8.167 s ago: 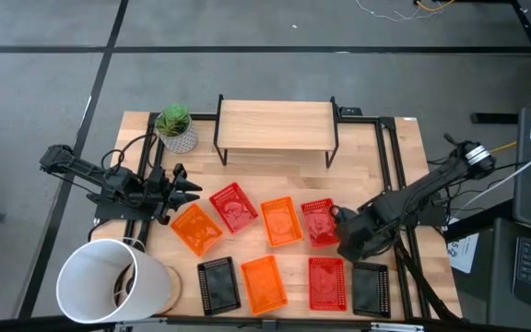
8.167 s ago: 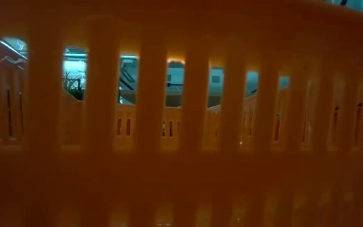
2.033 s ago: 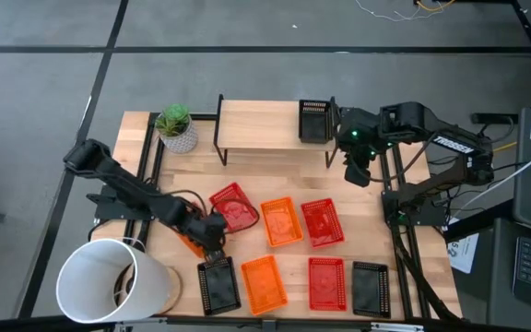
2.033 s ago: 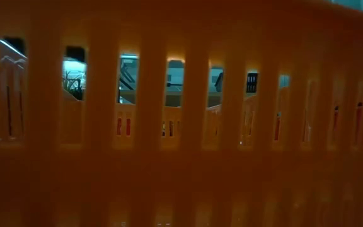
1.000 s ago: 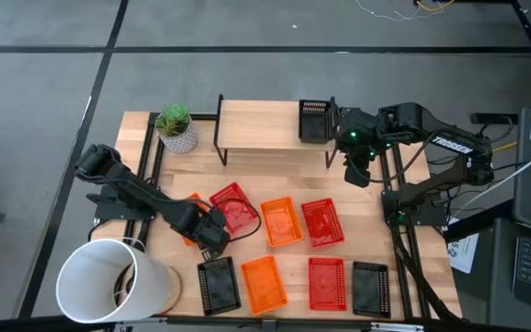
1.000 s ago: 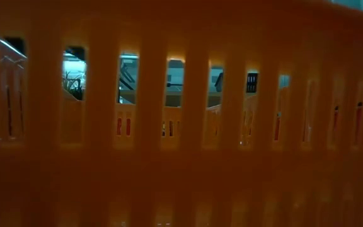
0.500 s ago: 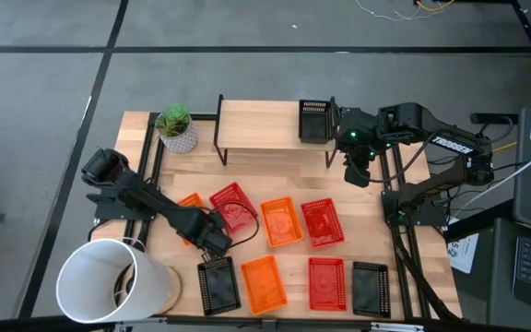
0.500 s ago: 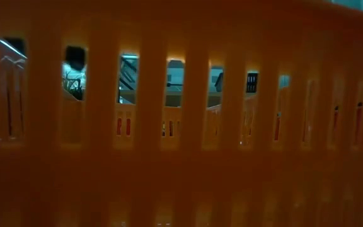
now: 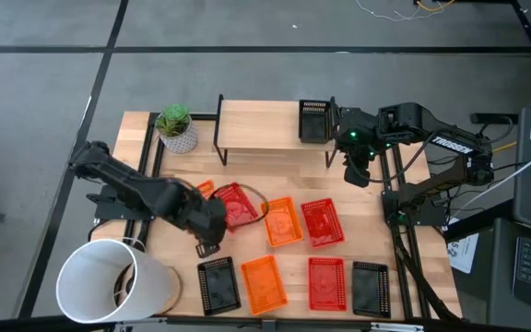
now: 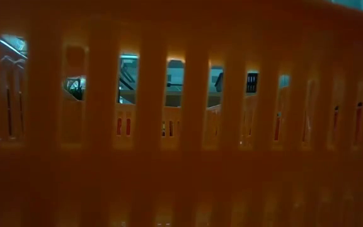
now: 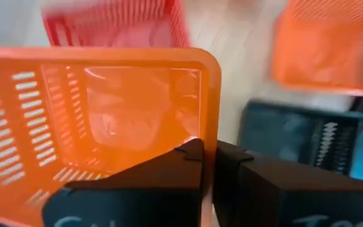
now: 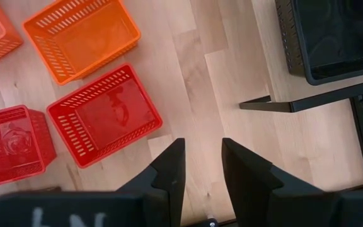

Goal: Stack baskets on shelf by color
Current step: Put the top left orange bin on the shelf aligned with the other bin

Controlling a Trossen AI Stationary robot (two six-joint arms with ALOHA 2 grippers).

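So the left gripper [image 11: 207,151] has its fingers pinched shut on the rim of an orange basket [image 11: 106,120] and it's lifted off the desk [image 9: 247,166], hanging over the left-middle area just beside a red basket [image 9: 236,205]. It's only holding one thin wall, and from above the basket looks tipped up on edge, so my guess is it could swing or twist on the way over. If the grip slides along that rim, it drops right onto the red one under it.

The shelf [image 9: 265,124] sits at the far side of the desk, with one black basket [image 9: 313,121] already parked on its right end. The right gripper [image 12: 199,165] is hovering just off that right end, fingers slightly apart, holding nothing. Probably fine as long as the orange one goes to the left or middle of the plank, but a wide swing could clip the shelf's black legs or the little potted plant [image 9: 175,127] at the far left.

The rest are all on the desk: two more orange, a few red, two black along the near edge. They're packed close, so grabbing the next one might nudge its neighbour. The big white bucket [image 9: 113,281] sits near-left, close to the left arm's elbow.
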